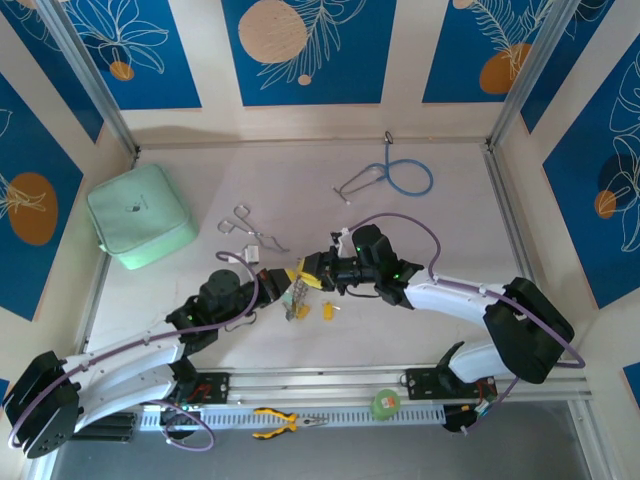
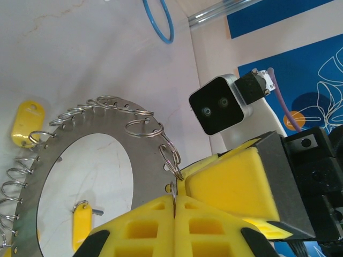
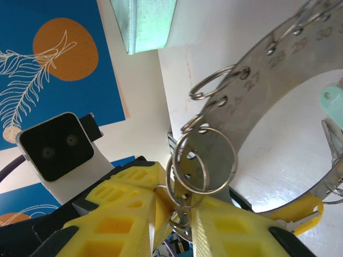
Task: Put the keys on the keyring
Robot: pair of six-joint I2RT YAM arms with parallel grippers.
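Note:
The keyring (image 1: 297, 296) is a wide silvery plate ring fringed with small split rings, held up between both grippers at the table's middle. My left gripper (image 2: 175, 199) is shut on a small split ring at its rim (image 2: 144, 160). My right gripper (image 3: 179, 214) comes at the ring (image 3: 262, 91) from the other side, its jaws narrowly apart with a few split rings (image 3: 206, 160) hanging between them. A yellow key (image 1: 327, 311) lies on the table just right of the ring. Two yellow keys (image 2: 25, 124) (image 2: 81, 225) and a teal one (image 3: 332, 99) show near the plate.
A mint-green pouch (image 1: 140, 215) sits at the back left. Silver forceps (image 1: 250, 230) lie behind the grippers and a blue-tubed stethoscope (image 1: 395, 178) farther back. Yellow-handled pliers (image 1: 285, 422) and a green tape roll (image 1: 386, 403) rest on the front rail.

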